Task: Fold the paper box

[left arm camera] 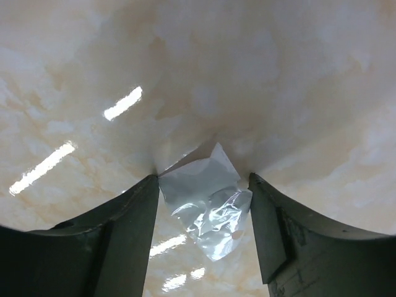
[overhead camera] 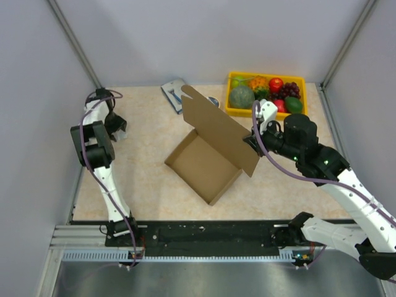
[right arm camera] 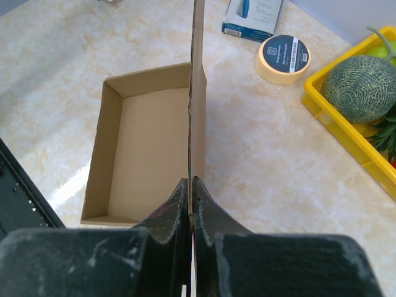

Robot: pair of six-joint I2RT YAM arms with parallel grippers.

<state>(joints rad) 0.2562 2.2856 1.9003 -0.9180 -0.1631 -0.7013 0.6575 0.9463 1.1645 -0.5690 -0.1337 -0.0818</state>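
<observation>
- The paper box [overhead camera: 207, 158] is lying near the middle of the bench [overhead camera: 142, 124], one corner pointing toward the near edge. Its tray is already formed, with the walls standing and the inside bare.
- The lid [overhead camera: 219, 127] is rising steeply from the tray's far-right wall and leaning slightly out toward the right edge of the bench.
- The right tool [overhead camera: 252, 141] is pinching the lid's free edge. In the wrist view its jaws are pressing flat on both faces of the board [right arm camera: 195, 111], with no gap showing. Judging from this, the grip is there to swing the panel over the tray on its crease.
- The left tool [overhead camera: 116, 127] is down at the left side of the bench, well apart from the box and so not bracing it.
- Its jaws are standing apart over a scrap of clear film [left arm camera: 207, 207] lying between them. I cannot tell whether they are touching it.
- The yellow tray [overhead camera: 266, 75] of fruit is sitting at the far-right corner. The tape roll [right arm camera: 283, 57] and the blue-grey packet [right arm camera: 253, 15] are lying beyond the lid, outside the arc the lid would sweep when closing.
- With nothing holding the tray down, it may slide as the lid comes over.
</observation>
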